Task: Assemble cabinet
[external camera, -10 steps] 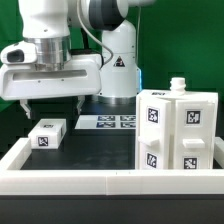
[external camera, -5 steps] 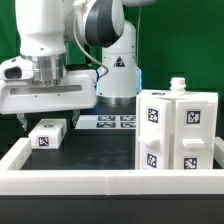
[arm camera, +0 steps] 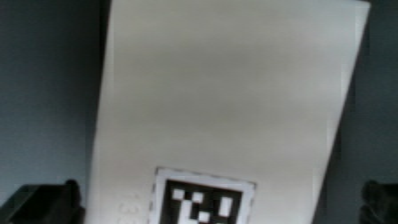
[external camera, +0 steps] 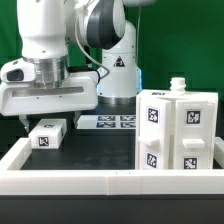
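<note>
Your gripper [external camera: 50, 117] hangs right over the small white block [external camera: 47, 133], well off to the exterior view's left of the big cabinet box [external camera: 178, 130]. Its fingers [arm camera: 43, 202] are wide apart, one by each long side of the block. I think it should close on the block next.

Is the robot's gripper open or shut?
Open. In the wrist view the gripper has its dark fingers apart, one each side of the small white block with a marker tag.

Place: you're in a robotics lab | green backdrop [external camera: 190, 40] behind the end effector [external camera: 50, 120] | marker board [external camera: 108, 122] beside it | black worktop [external camera: 100, 152] beneath
</note>
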`<state>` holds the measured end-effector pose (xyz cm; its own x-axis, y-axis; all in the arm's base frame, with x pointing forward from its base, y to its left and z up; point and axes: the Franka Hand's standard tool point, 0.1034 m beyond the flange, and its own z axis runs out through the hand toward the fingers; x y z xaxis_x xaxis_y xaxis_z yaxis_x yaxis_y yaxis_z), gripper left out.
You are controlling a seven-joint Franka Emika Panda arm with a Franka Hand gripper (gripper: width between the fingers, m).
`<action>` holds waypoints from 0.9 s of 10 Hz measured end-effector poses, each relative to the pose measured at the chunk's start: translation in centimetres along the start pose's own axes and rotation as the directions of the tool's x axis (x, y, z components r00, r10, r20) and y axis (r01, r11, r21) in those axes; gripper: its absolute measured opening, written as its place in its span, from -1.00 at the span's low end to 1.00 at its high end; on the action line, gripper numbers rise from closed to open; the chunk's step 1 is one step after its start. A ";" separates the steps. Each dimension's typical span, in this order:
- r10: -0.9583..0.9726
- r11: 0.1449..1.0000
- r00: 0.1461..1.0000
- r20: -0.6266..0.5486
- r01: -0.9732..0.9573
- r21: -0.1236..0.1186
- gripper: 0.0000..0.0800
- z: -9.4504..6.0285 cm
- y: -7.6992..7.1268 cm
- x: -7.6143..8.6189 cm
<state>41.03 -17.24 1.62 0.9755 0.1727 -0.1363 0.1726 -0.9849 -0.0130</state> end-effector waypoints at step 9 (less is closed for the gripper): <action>-0.041 0.999 0.999 -0.025 0.042 0.027 0.39 -4.6 -2.2 0.7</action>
<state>41.97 -14.91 6.09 0.9708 0.2131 -0.1105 0.2093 -0.9768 -0.0449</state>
